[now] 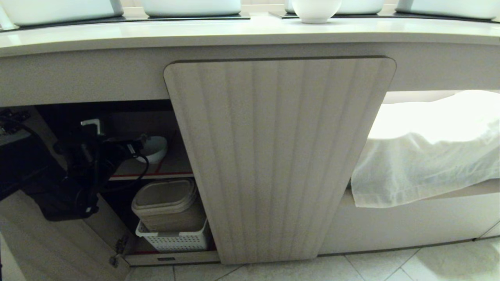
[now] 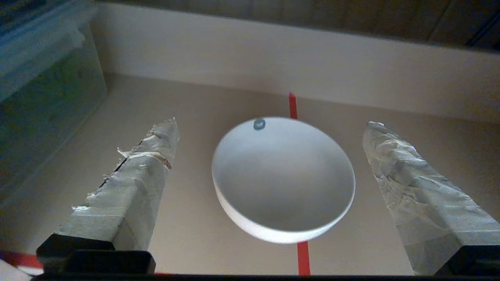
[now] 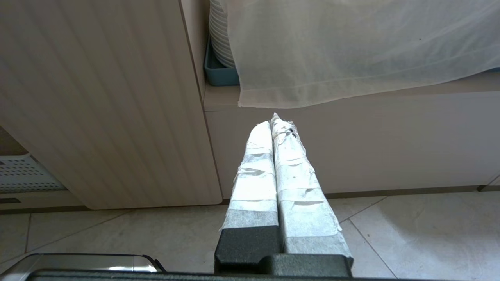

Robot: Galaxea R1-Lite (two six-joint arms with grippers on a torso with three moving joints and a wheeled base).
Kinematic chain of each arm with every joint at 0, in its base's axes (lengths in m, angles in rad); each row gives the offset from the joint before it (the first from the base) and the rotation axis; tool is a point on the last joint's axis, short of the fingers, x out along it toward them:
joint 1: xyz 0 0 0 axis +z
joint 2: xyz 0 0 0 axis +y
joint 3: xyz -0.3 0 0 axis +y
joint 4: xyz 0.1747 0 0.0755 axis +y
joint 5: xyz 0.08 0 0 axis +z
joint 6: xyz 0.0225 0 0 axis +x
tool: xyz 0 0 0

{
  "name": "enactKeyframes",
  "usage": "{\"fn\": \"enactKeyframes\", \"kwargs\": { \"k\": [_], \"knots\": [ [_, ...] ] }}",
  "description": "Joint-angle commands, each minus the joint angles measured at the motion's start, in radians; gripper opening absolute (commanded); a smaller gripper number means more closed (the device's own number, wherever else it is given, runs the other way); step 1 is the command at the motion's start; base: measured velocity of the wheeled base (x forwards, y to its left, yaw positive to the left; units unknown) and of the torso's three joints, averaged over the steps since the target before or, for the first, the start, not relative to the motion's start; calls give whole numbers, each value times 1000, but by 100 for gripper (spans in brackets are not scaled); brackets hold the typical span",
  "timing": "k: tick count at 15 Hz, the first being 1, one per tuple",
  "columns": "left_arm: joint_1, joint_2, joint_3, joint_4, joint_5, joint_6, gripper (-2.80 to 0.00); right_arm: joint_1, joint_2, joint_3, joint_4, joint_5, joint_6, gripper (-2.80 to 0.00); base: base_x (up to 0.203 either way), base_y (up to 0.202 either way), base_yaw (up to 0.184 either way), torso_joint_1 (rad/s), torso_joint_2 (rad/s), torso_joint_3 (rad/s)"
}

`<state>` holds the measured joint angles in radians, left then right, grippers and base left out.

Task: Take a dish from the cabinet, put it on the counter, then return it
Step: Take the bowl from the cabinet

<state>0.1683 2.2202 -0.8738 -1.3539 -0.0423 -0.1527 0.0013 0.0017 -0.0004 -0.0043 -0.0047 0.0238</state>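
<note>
The left gripper (image 2: 269, 125) is inside the open left compartment of the cabinet (image 1: 279, 156), and its jaws are spread wide. The two taped fingers (image 2: 133, 183) stand on both sides of the dish (image 2: 283, 179) with a clear gap to each; they do not touch it. The dish is a small white bowl with a small dark dot near its rim. It sits upright on the shelf (image 2: 187, 117), on top of a red line (image 2: 303, 255) that runs across the shelf under it. In the head view the same dish (image 1: 155, 149) shows on the upper shelf just past the dark left arm (image 1: 84, 164), and the shelf front has a red edge (image 1: 156, 175).

Under that shelf, a white basket with holes (image 1: 174, 239) holds a stack of beige containers (image 1: 166, 205). The middle ribbed door (image 1: 279, 156) is closed. To its right a white cloth (image 1: 425, 152) hangs over an open shelf.

The right gripper (image 3: 275, 125) hangs low above the tiled floor (image 3: 410, 242) in front of the cabinet, and its jaws are pressed together with nothing between them. Behind the cloth, a stack of plates (image 3: 220, 35) in a blue tray (image 3: 218, 74) is partly visible.

On the table (image 1: 195, 33) above the cabinet stands another white bowl (image 1: 316, 11), next to several large white tubs (image 1: 191, 7).
</note>
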Motion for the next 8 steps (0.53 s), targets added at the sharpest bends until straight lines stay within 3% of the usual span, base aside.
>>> {"fn": "enactKeyframes", "kwargs": {
  "k": [1, 8],
  "knots": [
    [0, -2, -4, 15, -1, -2, 0, 0, 0, 0, 0, 0, -1, -280, 0, 0, 0, 0, 0, 0],
    [2, -7, -65, 142, 2, -10, 0, 0, 0, -1, 0, 0, -1, -280, 0, 0, 0, 0, 0, 0]
  ]
}}
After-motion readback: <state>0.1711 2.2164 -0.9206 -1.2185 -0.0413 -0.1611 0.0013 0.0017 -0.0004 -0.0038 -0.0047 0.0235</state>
